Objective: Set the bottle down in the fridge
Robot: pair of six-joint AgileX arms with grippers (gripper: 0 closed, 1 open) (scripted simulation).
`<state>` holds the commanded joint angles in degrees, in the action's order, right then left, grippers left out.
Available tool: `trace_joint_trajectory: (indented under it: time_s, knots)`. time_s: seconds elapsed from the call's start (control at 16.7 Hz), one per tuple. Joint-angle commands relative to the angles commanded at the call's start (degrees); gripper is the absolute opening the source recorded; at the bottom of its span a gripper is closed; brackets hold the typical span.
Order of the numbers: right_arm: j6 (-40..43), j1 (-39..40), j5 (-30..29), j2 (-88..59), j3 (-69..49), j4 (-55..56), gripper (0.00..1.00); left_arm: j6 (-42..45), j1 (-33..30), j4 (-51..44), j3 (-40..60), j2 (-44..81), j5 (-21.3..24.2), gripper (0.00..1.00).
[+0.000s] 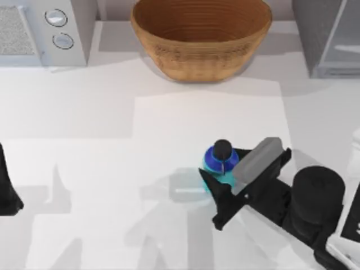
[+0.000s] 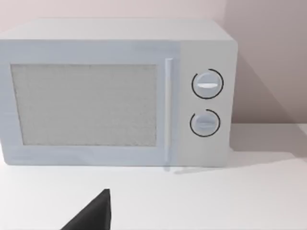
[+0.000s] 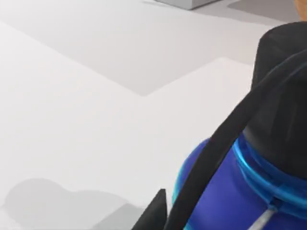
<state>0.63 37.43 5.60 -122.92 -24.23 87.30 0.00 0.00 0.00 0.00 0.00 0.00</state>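
My right gripper (image 1: 218, 179) is closed around the bottle (image 1: 220, 160), holding it upright above the worktop (image 1: 112, 169), right of centre, toward the near edge. The fridge (image 1: 329, 36) stands at the far right corner, well apart from the bottle. My left gripper (image 1: 8, 194) is parked at the left edge; I cannot tell its state.

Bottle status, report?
Right tool around bottle, mid-table. Left tool parked at left edge. Fridge far right; basket beside it, not blocking.
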Motion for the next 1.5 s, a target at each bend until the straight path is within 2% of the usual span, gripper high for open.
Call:
trace_joint_trajectory:
  time_s: [0.3,0.36,0.96,1.26,1.5]
  knots:
    - [0.0,0.0,0.0,0.0,0.0,0.0,0.03,0.0,0.0,0.0,0.0,0.0,0.0,1.0]
    - [0.0,0.0,0.0,0.0,0.0,0.0,0.01,0.0,0.0,0.0,0.0,0.0,0.0,1.0]
    - [0.54,-0.72,0.86,0.93,0.4,-0.63,0.01,0.0,0.0,0.0,0.0,0.0,0.0,1.0]
    - [2.08,-9.08,9.76,10.49,5.08,-6.71,0.01,0.0,0.0,0.0,0.0,0.0,0.0,1.0]
    - [3.0,-18.7,18.11,20.95,8.99,-11.93,0.01,0.0,0.0,0.0,0.0,0.0,0.0,1.0]
